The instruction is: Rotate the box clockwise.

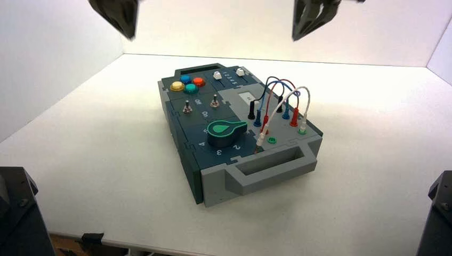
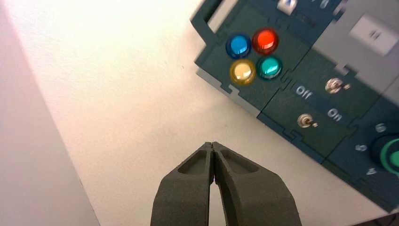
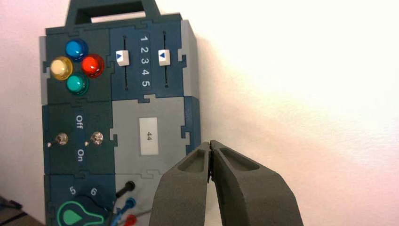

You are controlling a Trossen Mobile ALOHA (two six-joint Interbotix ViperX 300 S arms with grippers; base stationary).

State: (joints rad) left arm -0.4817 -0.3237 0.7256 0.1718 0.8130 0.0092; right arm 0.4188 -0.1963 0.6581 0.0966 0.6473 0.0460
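Lab-like robot workspace, pale tabletop (image 1: 368, 133), plain white walls (image 1: 368, 32), wired control box (image 1: 240, 133), dark robot arms (image 1: 21, 213)

Buttons — blue (image 3: 76, 50), red (image 3: 92, 65), yellow (image 3: 61, 68), green (image 3: 77, 83); knob (image 1: 226, 132) — dark, green-outlined.

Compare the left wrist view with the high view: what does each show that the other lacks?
Only the left wrist view: a close-up of the left tool with its fingertips together, over the tabletop beside the box.

Only the high view: the grey handle, the looped wires and the right tool, above the table beyond the box.

Both: the box, its four coloured buttons, two toggle switches and green knob.
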